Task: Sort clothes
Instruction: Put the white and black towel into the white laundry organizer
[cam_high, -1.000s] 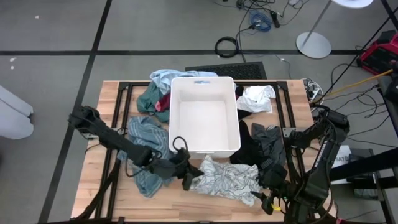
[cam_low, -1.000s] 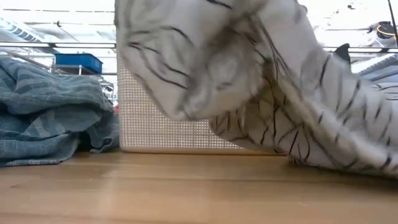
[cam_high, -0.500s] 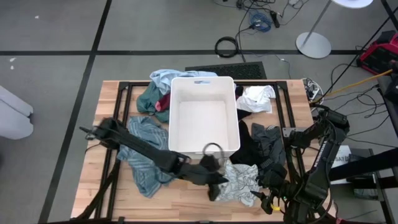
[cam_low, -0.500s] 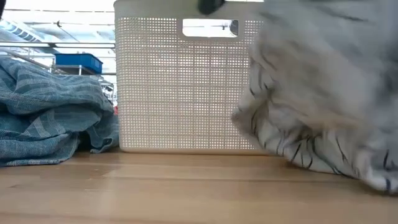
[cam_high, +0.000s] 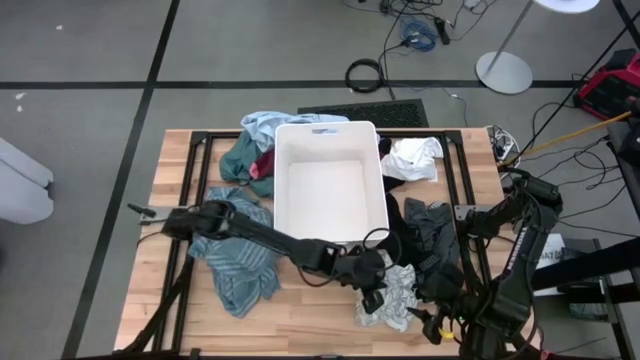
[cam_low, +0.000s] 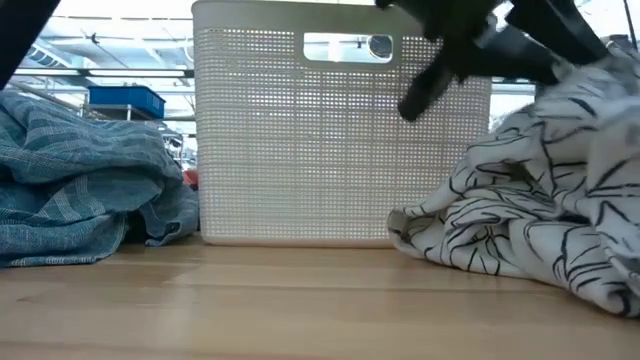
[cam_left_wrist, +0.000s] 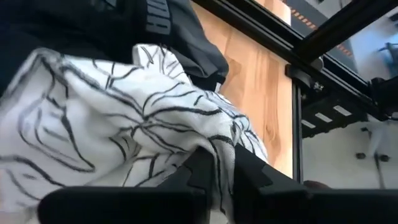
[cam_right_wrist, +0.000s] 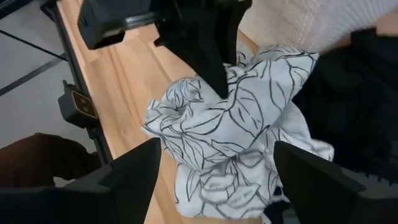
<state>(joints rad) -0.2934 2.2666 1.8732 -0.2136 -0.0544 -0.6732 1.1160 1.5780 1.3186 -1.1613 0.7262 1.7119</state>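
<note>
A white garment with a black leaf pattern lies bunched on the wood at the front right, just in front of the white bin; it also shows in the low view. My left gripper reaches across from the table's left and is shut on this garment. My right gripper hangs open just right of the garment and touches nothing. A teal striped garment lies heaped at the front left. Black and dark grey garments lie right of the bin. My left gripper pinches a raised fold of the white patterned garment between its two fingers. The fingers slant down at it from the table's left side. The rest of the garment lies bunched and slack on the table.
Light blue, teal and red garments lie at the bin's far left corner. A white garment lies at the far right. Black frame rails run along both table sides. Bare wood lies along the near edge.
My left gripper has moved toward the table's right edge and dragged the white patterned garment along the wood with it. The garment, spread out before, is now bunched into a small heap at the front right beside the black garments.
</note>
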